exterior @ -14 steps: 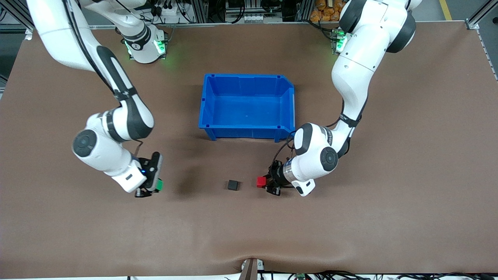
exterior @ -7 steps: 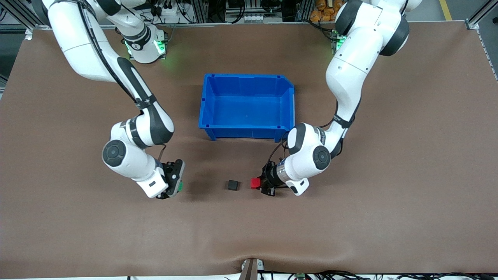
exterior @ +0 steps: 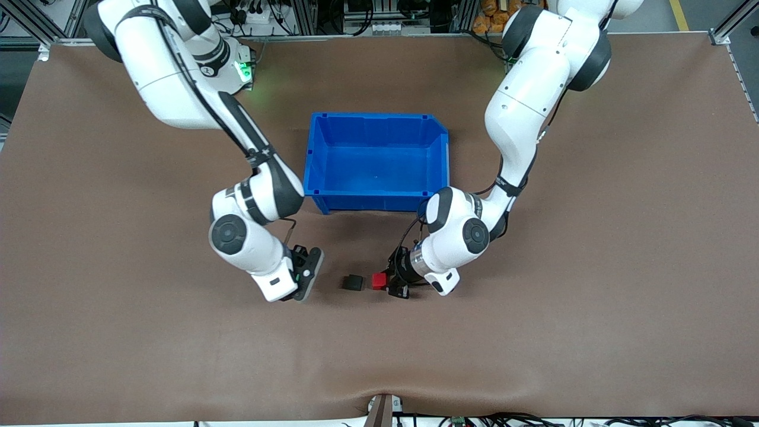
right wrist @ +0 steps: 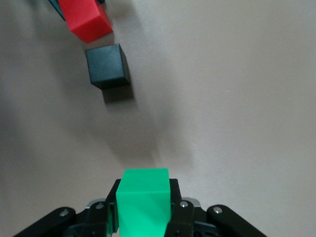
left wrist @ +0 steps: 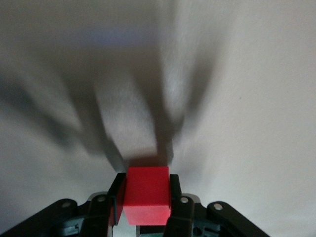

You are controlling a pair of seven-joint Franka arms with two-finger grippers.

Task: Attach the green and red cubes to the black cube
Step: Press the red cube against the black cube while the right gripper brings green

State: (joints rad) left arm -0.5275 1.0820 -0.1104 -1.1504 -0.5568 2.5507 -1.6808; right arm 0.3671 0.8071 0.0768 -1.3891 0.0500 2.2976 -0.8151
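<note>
Matte black cube (exterior: 354,283) sits loose on the table, nearer the front camera than the blue bin (exterior: 376,161), so an off-centre push from either side could skid or twist it. The left gripper (exterior: 392,286), clenched on the red cube (exterior: 379,280), is just beside it; the right gripper (exterior: 303,279), gripping the green cube (right wrist: 144,201), is near its other flank.

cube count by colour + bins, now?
red cube: 1, in the left gripper
green cube: 1, in the right gripper
black cube: 1, on the table
blue bin: 1
Total: 4
</note>
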